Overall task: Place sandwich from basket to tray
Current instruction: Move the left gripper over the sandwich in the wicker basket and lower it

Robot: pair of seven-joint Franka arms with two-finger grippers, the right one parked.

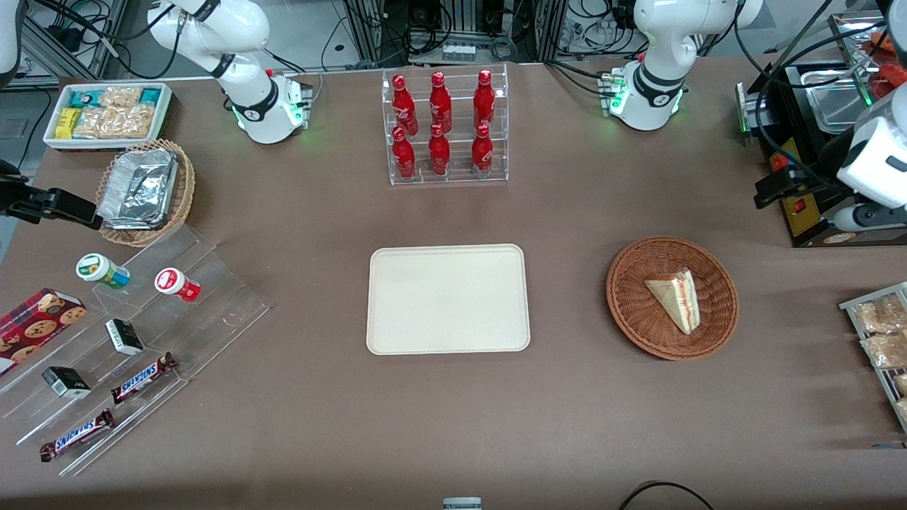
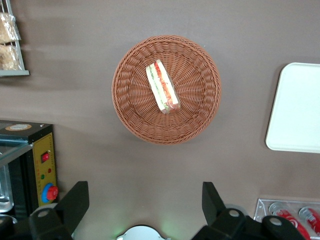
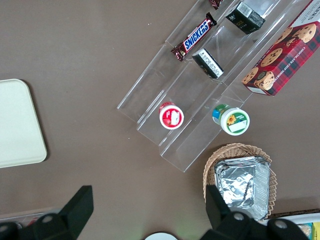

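Brown table (image 1: 453, 425), matte cover, carries everything noted below.

Tray (image 1: 448, 299): cream-beige, rounded corners, low rim, flat at mid-table, long side running along the table's length. A clear acrylic rack of red bottles (image 1: 446, 127) stands farther from the front camera than the tray, well apart from it.

Basket (image 1: 631, 312): reddish-brown wicker, round and shallow. It sits beside the tray toward the working arm's end of the table, about as far from the front camera as the tray, with a strip of brown table between the two. They do not touch.

Gripper (image 2: 144, 202) of the left arm: held high over the table toward the working arm's end, well clear of the basket. The whole basket rim (image 2: 120, 100) shows beneath it in the wrist view. Its two black fingers (image 2: 75, 200) are spread wide apart and grasp nothing.

Sandwich (image 1: 677, 297): triangular wedge of pale bread, lying about centre on the basket floor. Its narrow end points toward the front camera. The wrist view shows the cut face with red and pale green filling layers (image 2: 162, 86). It is inside the basket, not on the tray, and nothing touches it but the wicker.
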